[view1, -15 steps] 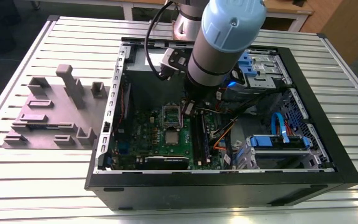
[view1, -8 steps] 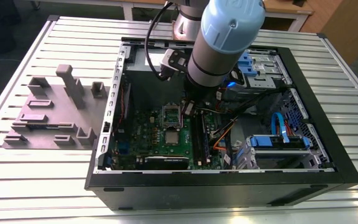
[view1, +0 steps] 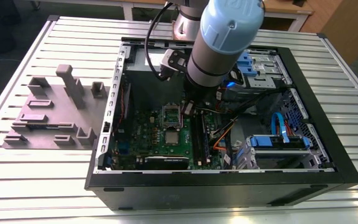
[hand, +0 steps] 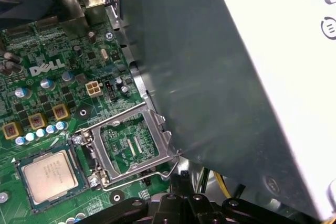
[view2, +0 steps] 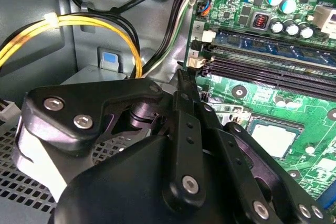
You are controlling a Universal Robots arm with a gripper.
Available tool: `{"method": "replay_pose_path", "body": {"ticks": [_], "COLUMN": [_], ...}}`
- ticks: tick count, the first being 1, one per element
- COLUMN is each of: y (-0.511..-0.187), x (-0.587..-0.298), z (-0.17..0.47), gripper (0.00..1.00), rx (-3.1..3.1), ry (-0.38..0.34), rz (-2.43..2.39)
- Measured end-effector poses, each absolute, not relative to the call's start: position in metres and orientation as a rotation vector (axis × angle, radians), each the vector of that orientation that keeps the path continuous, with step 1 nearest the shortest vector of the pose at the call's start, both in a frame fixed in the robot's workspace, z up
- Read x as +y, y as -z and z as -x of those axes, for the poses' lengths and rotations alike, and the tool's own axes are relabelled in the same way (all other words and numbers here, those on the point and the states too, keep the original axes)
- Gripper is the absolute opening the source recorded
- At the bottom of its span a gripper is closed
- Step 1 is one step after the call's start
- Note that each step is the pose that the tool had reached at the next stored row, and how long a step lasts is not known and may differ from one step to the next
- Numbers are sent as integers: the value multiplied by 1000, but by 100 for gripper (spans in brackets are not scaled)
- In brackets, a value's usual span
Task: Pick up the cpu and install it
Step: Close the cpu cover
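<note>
A slatted metal table (view1: 42, 186) fills the exterior view, pale ribs running across it. Sitting directly on it, toward the exterior view's right, an open black computer case (view1: 229, 189). Just beside that, on the exterior view's left, a grey fixture block (view1: 45, 126) with raised posts and slots rests flat on the slats.

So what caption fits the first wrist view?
Square silver-grey cpu seated on the green motherboard, beside an open metal retention frame.

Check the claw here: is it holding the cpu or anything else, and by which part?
It is not holding the cpu; whether it is holding anything else cannot be told. The cpu lies flat on the green board, beside the open metal frame, apart from the claw, which hangs above the board.
</note>
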State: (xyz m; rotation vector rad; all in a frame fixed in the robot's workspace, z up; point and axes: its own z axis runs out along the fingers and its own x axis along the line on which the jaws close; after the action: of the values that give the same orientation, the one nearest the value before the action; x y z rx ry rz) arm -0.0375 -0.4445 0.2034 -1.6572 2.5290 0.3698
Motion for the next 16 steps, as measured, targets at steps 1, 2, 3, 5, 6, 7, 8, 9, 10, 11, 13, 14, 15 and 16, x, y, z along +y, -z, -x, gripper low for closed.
{"method": "replay_pose_path", "body": {"ticks": [1, 2, 3, 5, 6, 7, 8, 9, 10, 11, 13, 14, 15, 16], "y": [-203, -203, -203, -202, -202, -202, -201, -201, -200, -200, -199, -199, -199, -199], "x": [-444, -443, -443, -441, -441, -440, -440, -440, -440, -440, -439, -439, -439, -439], "z": [37, 38, 38, 38, 38, 39, 40, 41, 41, 42, 42, 42, 42, 42], "gripper": [10, 10, 10, 10, 10, 10, 10, 10, 10, 10, 10, 10, 10, 10], "rx": [2529, 2529, 2529, 2529, 2529, 2529, 2529, 2529, 2529, 2529, 2529, 2529, 2529, 2529], "ry": [-370, -370, -370, -370, -370, -370, -370, -370, -370, -370, -370, -370, -370, -370], "rz": [1657, 1657, 1657, 1657, 1657, 1657, 1657, 1657, 1657, 1657, 1657, 1657, 1657, 1657]}}
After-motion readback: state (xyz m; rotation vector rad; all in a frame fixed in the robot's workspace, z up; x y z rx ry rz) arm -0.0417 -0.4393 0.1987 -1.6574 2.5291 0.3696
